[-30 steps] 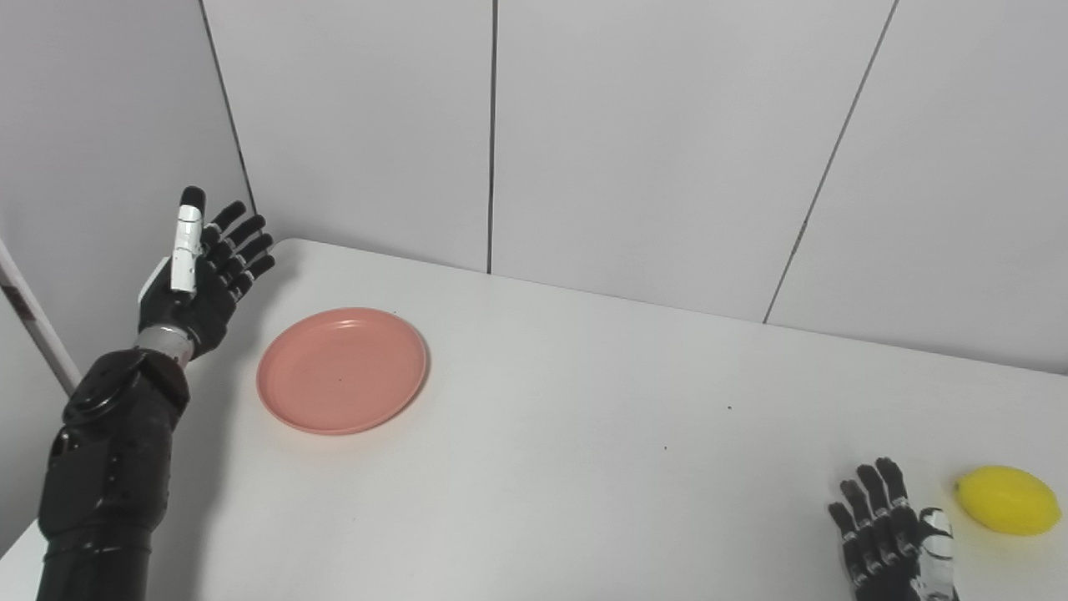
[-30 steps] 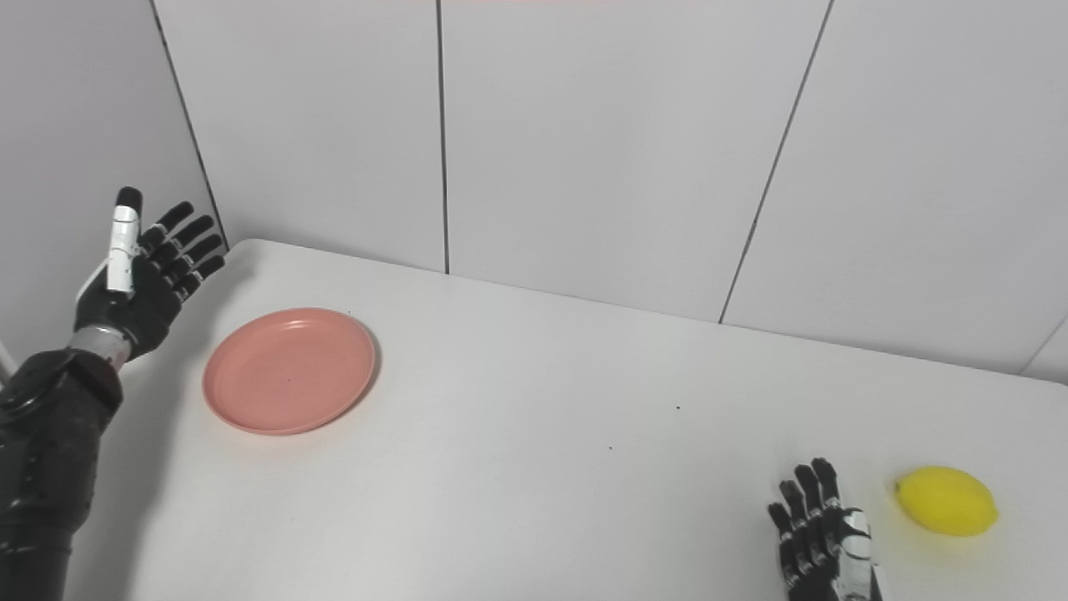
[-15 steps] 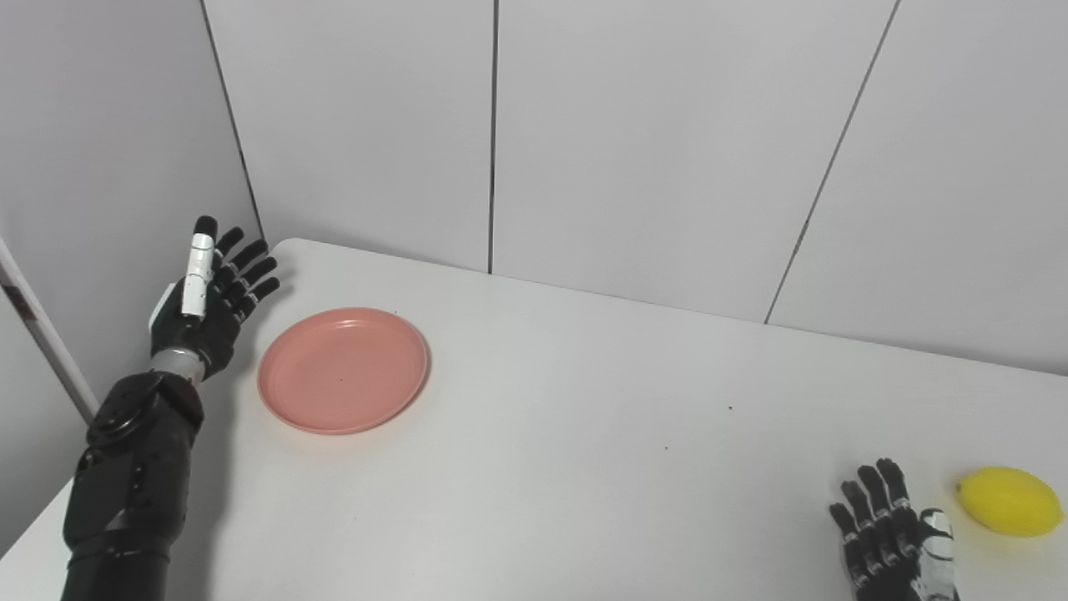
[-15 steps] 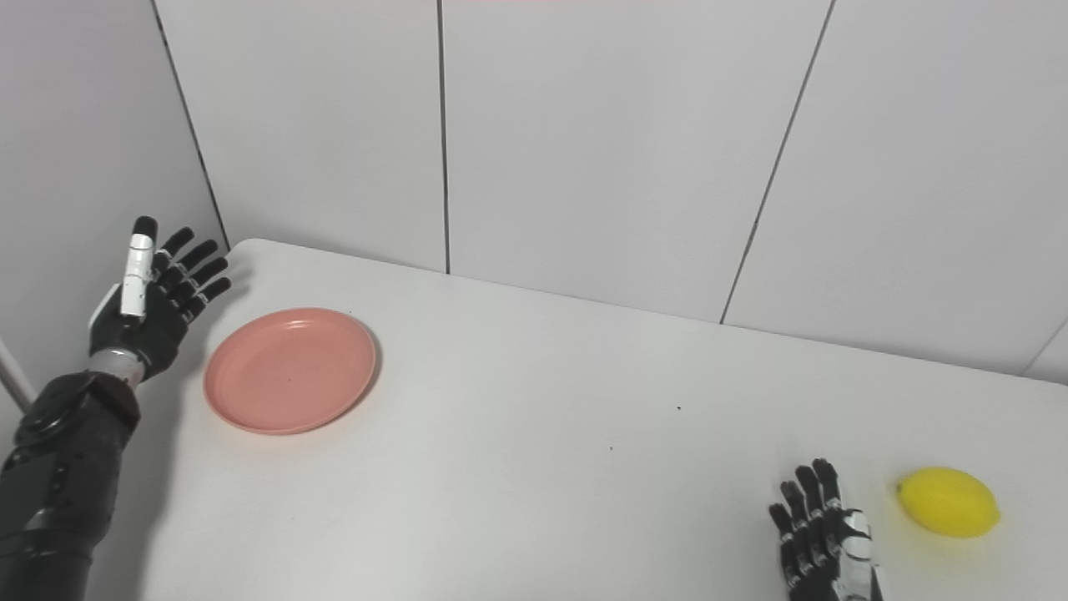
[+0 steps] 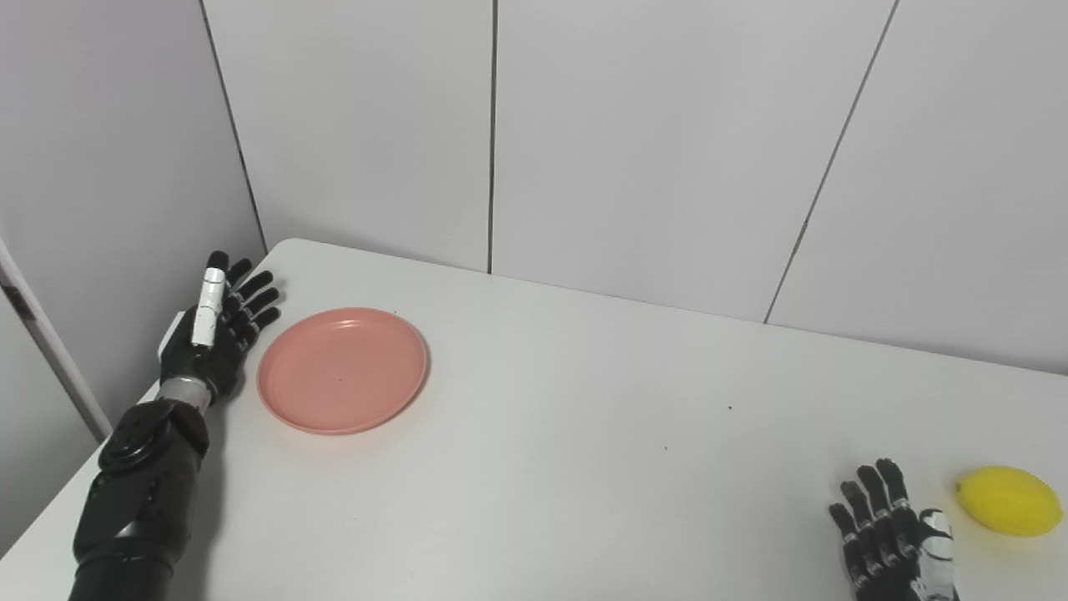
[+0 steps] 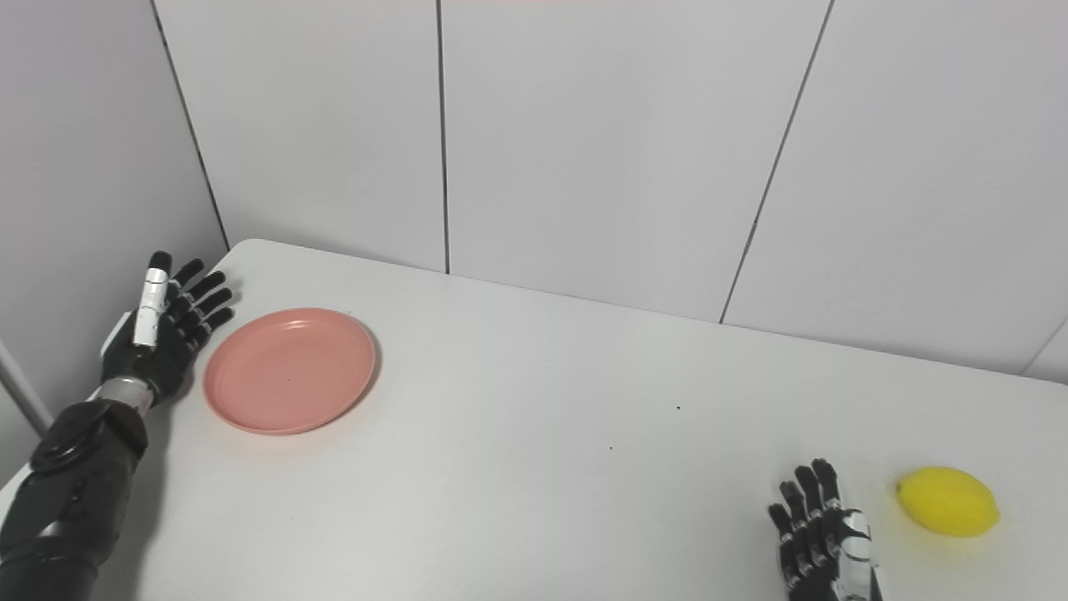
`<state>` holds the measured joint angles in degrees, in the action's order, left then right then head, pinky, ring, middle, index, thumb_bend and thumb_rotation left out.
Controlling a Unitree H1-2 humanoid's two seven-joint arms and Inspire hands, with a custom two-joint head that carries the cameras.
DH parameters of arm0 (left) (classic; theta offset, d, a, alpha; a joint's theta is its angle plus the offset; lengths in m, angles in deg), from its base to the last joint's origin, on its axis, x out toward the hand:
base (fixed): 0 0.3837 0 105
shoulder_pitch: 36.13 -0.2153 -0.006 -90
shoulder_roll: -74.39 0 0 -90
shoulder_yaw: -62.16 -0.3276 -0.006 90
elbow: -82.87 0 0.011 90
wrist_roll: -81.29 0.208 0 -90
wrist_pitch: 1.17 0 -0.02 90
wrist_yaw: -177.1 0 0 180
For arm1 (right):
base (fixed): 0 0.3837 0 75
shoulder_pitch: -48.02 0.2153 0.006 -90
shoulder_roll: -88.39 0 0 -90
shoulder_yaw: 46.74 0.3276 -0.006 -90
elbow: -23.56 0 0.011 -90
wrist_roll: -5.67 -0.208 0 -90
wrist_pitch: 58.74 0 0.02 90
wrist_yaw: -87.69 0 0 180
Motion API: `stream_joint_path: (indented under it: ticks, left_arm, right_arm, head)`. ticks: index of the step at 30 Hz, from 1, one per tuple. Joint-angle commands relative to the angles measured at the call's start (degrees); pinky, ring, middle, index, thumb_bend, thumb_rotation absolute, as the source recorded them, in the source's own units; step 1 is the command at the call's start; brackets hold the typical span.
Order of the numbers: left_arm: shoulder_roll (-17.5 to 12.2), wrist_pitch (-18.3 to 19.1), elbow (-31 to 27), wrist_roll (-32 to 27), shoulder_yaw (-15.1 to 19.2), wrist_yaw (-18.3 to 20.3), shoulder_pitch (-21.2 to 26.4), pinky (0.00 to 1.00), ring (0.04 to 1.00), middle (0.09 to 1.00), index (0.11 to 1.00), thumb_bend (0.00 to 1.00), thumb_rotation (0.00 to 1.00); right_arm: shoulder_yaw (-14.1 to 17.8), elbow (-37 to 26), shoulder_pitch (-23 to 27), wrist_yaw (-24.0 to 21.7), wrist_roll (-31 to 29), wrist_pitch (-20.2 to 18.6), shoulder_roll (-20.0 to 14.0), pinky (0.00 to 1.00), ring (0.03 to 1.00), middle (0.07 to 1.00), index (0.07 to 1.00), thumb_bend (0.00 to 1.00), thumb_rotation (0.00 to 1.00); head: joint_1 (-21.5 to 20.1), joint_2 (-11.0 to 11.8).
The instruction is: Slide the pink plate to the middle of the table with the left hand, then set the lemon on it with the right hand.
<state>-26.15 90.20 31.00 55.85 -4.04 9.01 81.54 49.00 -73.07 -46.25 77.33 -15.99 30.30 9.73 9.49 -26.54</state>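
Pink plate flat and shallow, likely light, stiff and ready to skid when pushed at its left rim; left hand just left of plate, fingers spread, empty; lemon far right of plate, right hand beside it, fingers apart, empty.

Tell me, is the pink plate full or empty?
Empty. The plate shows only its bare pink inside; the lemon lies far off.

A white table stands against grey panelled walls with dark seams
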Motion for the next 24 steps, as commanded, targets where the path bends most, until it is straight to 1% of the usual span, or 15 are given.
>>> stream_joint_path:
  ticks: [1,2,3,5,8,10,13,16,17,19,20,21,24]
  left_arm:
    - [-2.24,-2.32,1.55,0.19,-0.09,1.72,2.38,0.92,0.900,0.884,0.907,0.88,0.78]
    - [-2.30,-2.53,1.88,0.37,-0.24,1.85,2.33,0.91,0.905,0.886,0.910,0.89,0.78]
    - [-2.18,-2.47,1.67,0.54,-0.35,1.63,2.15,0.89,0.892,0.875,0.895,0.89,0.78]
    - [-1.95,-2.14,1.11,0.67,-0.44,0.96,1.87,0.89,0.887,0.874,0.878,0.90,0.78]
    - [-1.71,-2.43,1.68,0.50,-0.53,1.17,1.65,0.89,0.888,0.883,0.878,0.88,0.79]
    - [-1.50,-2.29,1.17,0.62,-0.75,1.05,1.33,0.86,0.868,0.857,0.864,0.91,0.79]
    - [-1.51,-2.15,2.16,-0.23,-0.80,2.54,1.25,0.89,0.881,0.874,0.897,0.90,0.81]
    - [-0.94,-2.13,1.70,-1.09,-0.55,3.48,0.82,0.90,0.883,0.878,0.902,0.90,0.80]
    - [-0.74,-2.07,1.45,-1.19,-0.48,3.47,0.68,0.89,0.878,0.873,0.893,0.90,0.80]
    - [-0.21,-1.10,-0.89,-1.17,-0.64,3.14,-0.14,0.88,0.869,0.867,0.895,0.90,0.80]
    - [-0.20,-1.26,-0.84,-1.30,-0.71,3.72,-0.30,0.87,0.865,0.865,0.897,0.90,0.80]
    - [-0.20,-1.40,-0.71,-1.38,-0.71,4.17,-0.39,0.88,0.874,0.875,0.922,0.89,0.81]
    - [0.09,-1.09,-0.53,-1.56,-0.55,4.63,-0.48,0.88,0.866,0.863,0.907,0.90,0.82]
  right_arm:
    - [-0.08,1.52,-1.68,-0.32,-0.39,-0.53,0.10,1.00,1.000,1.000,1.000,0.64,1.00]
    - [-0.08,1.47,-1.71,-0.29,-0.42,-0.55,0.12,1.00,1.000,1.000,1.000,0.64,1.00]
    - [-0.06,1.36,-1.74,-0.11,-0.36,-0.62,0.22,1.00,1.000,1.000,1.000,0.63,1.00]
    - [-0.09,1.08,-1.78,0.13,-0.23,-0.85,0.30,1.00,1.000,1.000,1.000,0.63,1.00]
    - [-0.20,1.09,-1.76,0.25,0.10,-0.69,0.28,1.00,1.000,1.000,1.000,0.64,1.00]
    - [-0.23,1.07,-1.80,0.23,0.03,-0.59,0.35,1.00,1.000,1.000,1.000,0.65,0.99]
    - [-0.22,1.22,-1.82,0.13,-0.12,-0.15,0.53,1.00,1.000,1.000,1.000,0.65,0.99]
    - [-0.27,1.25,-1.76,0.53,0.24,-0.25,0.73,1.00,1.000,1.000,1.000,0.65,0.98]
    - [-0.32,1.30,-1.74,0.53,0.32,-0.20,0.73,1.00,1.000,1.000,1.000,0.66,0.98]
    - [-0.41,1.38,-1.73,0.36,0.27,0.00,0.71,1.00,1.000,1.000,1.000,0.67,0.98]
    - [-0.43,1.34,-1.71,0.32,0.22,0.07,0.76,1.00,1.000,1.000,1.000,0.67,0.98]
    - [-0.44,1.32,-1.71,0.30,0.19,0.11,0.79,1.00,1.000,1.000,1.000,0.67,0.98]
    - [-0.66,0.99,-1.81,0.23,0.32,0.11,0.81,1.00,1.000,1.000,1.000,0.66,0.99]
  head:
    - [0.06,-0.08]
    - [0.06,-0.08]
    - [0.06,-0.08]
    - [-0.04,-0.24]
    - [-0.12,-0.35]
    - [-0.16,-0.49]
    - [-0.29,-0.48]
    - [-0.43,-0.52]
    - [-0.43,-0.52]
    - [-0.48,-0.57]
    - [-0.54,-0.62]
    - [-0.54,-0.62]
    - [-0.75,-0.72]
